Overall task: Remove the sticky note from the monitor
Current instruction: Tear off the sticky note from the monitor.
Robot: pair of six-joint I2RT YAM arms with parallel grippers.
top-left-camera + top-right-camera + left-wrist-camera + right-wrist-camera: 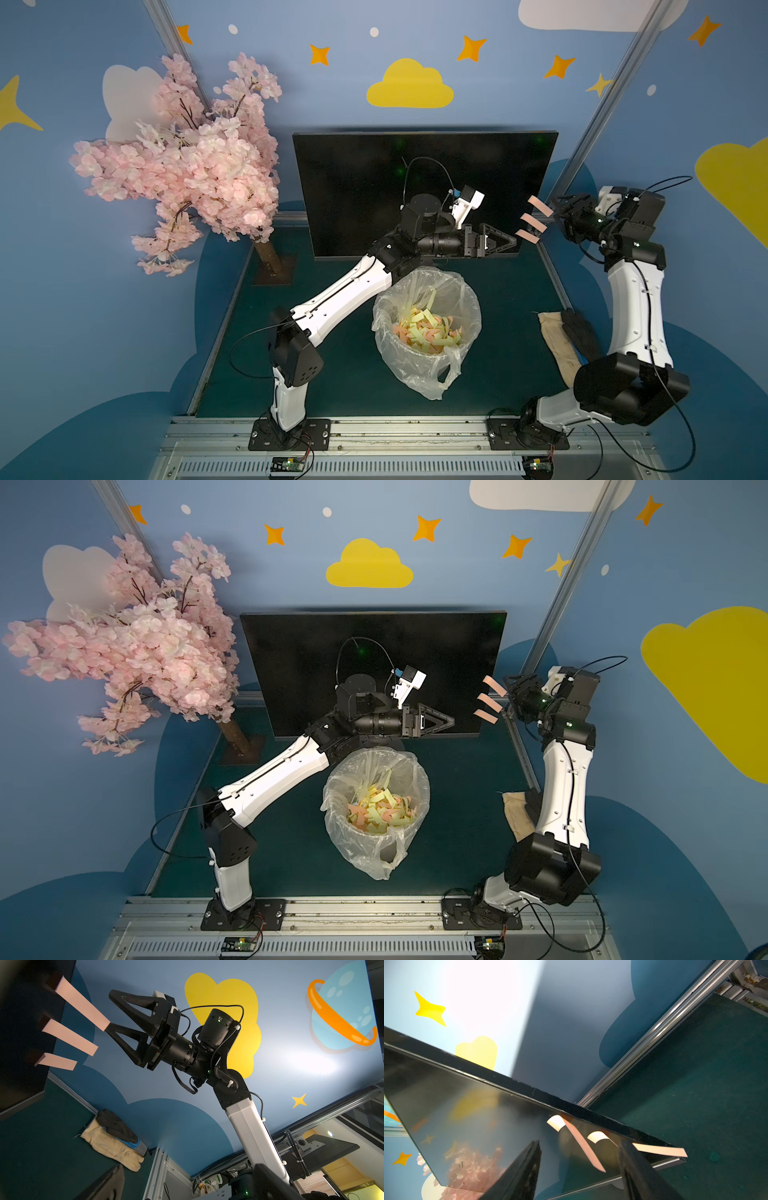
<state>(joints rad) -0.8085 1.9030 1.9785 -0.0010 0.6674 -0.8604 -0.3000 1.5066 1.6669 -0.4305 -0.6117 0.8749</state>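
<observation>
Right jaws stand apart by the top sticky note (540, 206) on the monitor (374, 174); left jaws wide apart. Pinch the note's loose end, peel slowly.

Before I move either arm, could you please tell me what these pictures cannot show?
- Monitor stand: mostly behind the left arm, both top views.
- Whether the right end effector touches the top sticky note: left wrist view shows only overlap.
- Gloves: partly behind the right arm in a top view.
- Left end effector: cut by left wrist view's edge.
</observation>
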